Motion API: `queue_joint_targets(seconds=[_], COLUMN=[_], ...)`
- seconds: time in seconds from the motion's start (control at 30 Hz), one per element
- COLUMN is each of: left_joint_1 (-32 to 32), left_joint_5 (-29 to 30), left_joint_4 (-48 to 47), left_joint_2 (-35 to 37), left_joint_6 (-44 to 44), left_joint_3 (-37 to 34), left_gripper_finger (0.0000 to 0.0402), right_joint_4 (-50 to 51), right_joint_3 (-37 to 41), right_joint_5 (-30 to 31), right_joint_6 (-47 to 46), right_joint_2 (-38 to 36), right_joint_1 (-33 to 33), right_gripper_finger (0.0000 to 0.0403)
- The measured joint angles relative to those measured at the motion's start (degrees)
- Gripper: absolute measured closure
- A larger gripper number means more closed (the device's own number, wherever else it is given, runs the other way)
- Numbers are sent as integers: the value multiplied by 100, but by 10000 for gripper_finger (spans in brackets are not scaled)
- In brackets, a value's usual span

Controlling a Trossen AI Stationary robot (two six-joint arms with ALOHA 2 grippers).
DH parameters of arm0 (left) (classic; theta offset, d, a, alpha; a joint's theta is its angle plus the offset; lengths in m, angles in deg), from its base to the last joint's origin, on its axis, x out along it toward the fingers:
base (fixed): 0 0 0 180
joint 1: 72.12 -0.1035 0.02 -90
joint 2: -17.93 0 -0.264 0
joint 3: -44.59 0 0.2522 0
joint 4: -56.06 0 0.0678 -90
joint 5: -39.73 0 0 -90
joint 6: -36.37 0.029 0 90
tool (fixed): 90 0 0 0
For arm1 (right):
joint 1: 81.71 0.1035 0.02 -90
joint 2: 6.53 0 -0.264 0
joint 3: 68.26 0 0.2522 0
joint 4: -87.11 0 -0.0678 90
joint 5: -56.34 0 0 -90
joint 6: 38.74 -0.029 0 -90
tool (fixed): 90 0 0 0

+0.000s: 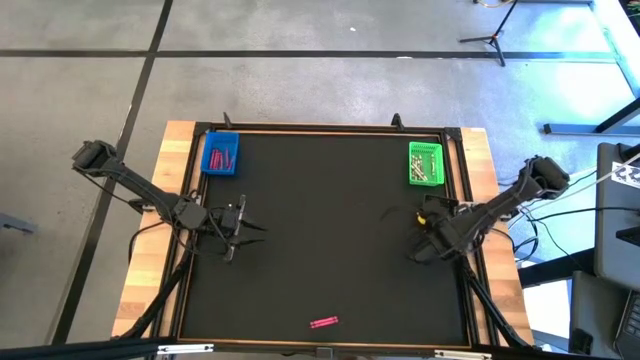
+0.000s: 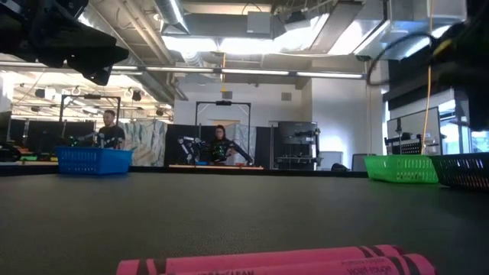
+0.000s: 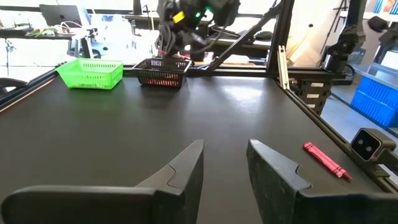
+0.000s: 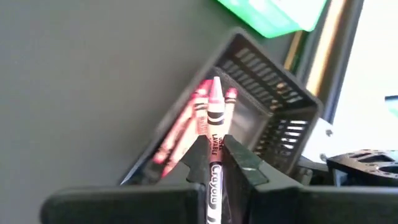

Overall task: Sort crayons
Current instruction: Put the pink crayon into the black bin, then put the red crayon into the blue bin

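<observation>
My right gripper (image 4: 214, 163) is pinched tight on one pink crayon (image 4: 214, 134), holding it by its middle with the tip pointing down over a black basket (image 4: 273, 118) that sits at the right edge of the table (image 1: 320, 210), just below the green basket (image 1: 425, 163) in the far right corner. The black basket already has several pink crayons (image 4: 180, 124) lying along its floor, and the one I hold hangs just above them, not yet let go. The green basket shows a few pale sticks inside from above; I cannot tell more about them. In the far left corner stands the blue basket (image 1: 220, 154), with a few pink-red crayons (image 1: 222, 157) lying in it.

My left gripper (image 3: 224, 168) hovers over the left side of the table, fingers parted with nothing between them. Two pink crayons (image 1: 323, 322) lie side by side and touching near the front edge of the table, a little right of its middle, well apart from all three baskets.
</observation>
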Motion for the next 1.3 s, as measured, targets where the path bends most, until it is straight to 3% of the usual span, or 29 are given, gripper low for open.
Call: queue_joint_targets(seconds=[0.27,0.53,0.7,0.87,0.97,1.13,1.3], left_joint_1=[0,0,0,0,0,123,394], left_joint_5=[1,11,-96,-159,-220,-442,-346], left_joint_4=[15,23,36,125,385,910,976], left_joint_2=[0,1,-44,-386,-753,-1351,-2159], left_joint_6=[0,0,-33,-109,-199,-312,-459], left_joint_3=[0,0,0,2,2,62,539], left_gripper_finger=[286,286,286,286,286,286,286], right_joint_4=[-402,-394,-739,-2973,-4674,-6963,-8536], right_joint_3=[554,546,59,-159,-137,-128,-128], right_joint_5=[-247,-366,-177,1166,1599,1656,1134], right_joint_6=[4,380,920,2355,3643,5459,6522], right_joint_2=[15,15,11,13,141,659,1416], right_joint_1=[-381,-390,-222,112,306,533,558], right_gripper_finger=[353,241,207,203,205,205,205])
